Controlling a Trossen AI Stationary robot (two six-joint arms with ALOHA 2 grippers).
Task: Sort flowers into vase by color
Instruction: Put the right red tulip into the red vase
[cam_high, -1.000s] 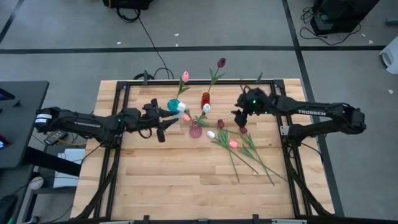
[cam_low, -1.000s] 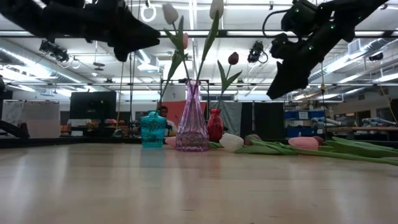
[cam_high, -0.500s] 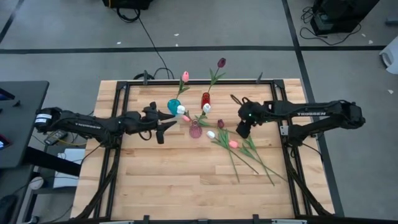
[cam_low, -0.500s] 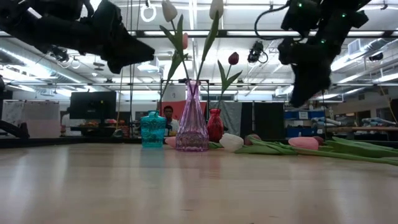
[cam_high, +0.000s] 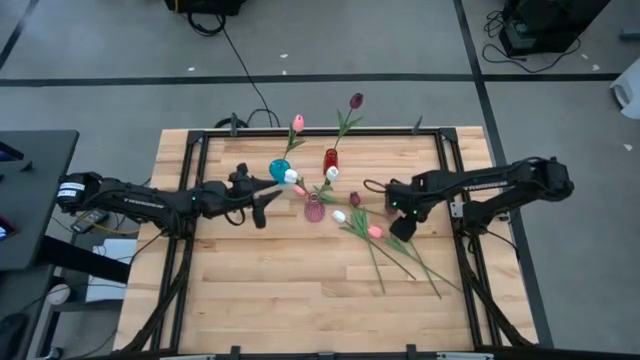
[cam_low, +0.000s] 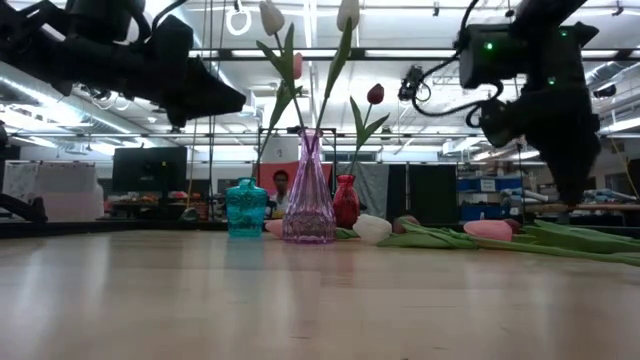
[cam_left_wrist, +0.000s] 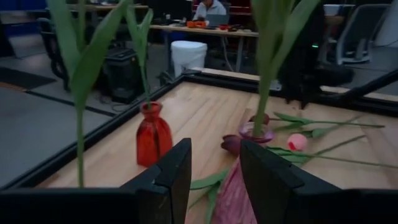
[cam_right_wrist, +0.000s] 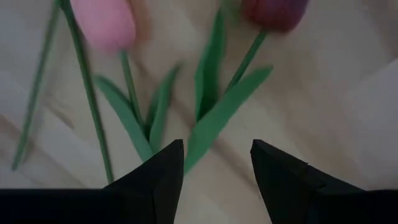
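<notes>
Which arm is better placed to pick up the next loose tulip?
Right. The right gripper hangs open directly over the loose tulips lying on the table; the left gripper hovers beside the vases.

Loose flowers (cam_high: 385, 240) beside vases (cam_high: 314, 208)

Teal vase (cam_high: 279, 169), pink vase (cam_high: 314, 209) and red vase (cam_high: 330, 159) stand among pink, white and maroon flowers (cam_high: 375, 231)

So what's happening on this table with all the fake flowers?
Two robot arms are sorting artificial tulips into vases by color. The right end effector, open, hangs over the loose tulips lying on the wooden table, just above a pink and a maroon one. The left end effector, open and empty, waits beside the teal vase.
</notes>
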